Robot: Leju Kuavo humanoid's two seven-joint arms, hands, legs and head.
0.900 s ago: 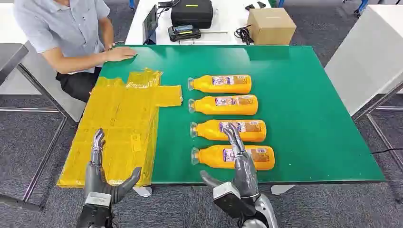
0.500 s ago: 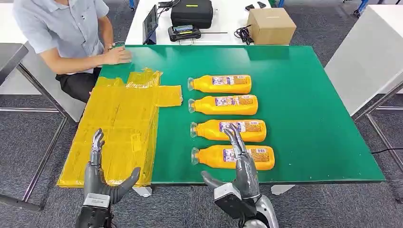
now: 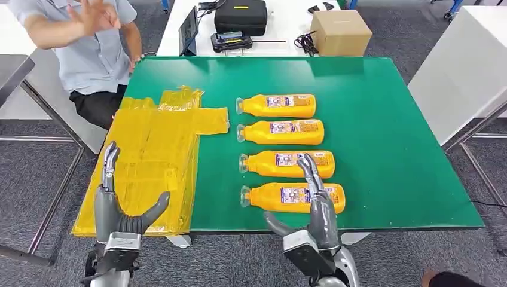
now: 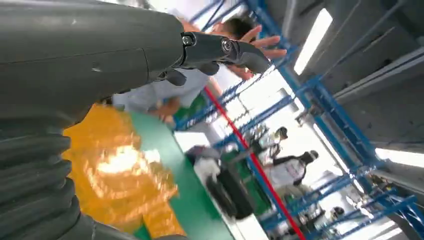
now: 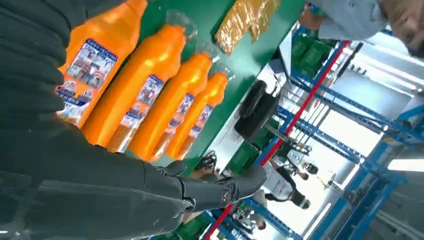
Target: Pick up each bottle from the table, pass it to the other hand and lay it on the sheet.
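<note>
Currently I have both hands spread and empty: right hand (image 3: 317,209) over the nearest bottle (image 3: 293,198); four bottles unmoved, sheet (image 3: 149,161) beyond left hand (image 3: 116,209) bare.

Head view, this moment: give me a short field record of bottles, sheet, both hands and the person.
bottles: four orange bottles lying in a row on the green table, caps toward the sheet
sheet: yellow sheet on the table's left, no bottle on it
left hand: open, empty, over the sheet's near edge
right hand: open, empty, above the nearest bottle
person: seated beyond the sheet, hand raised
</note>
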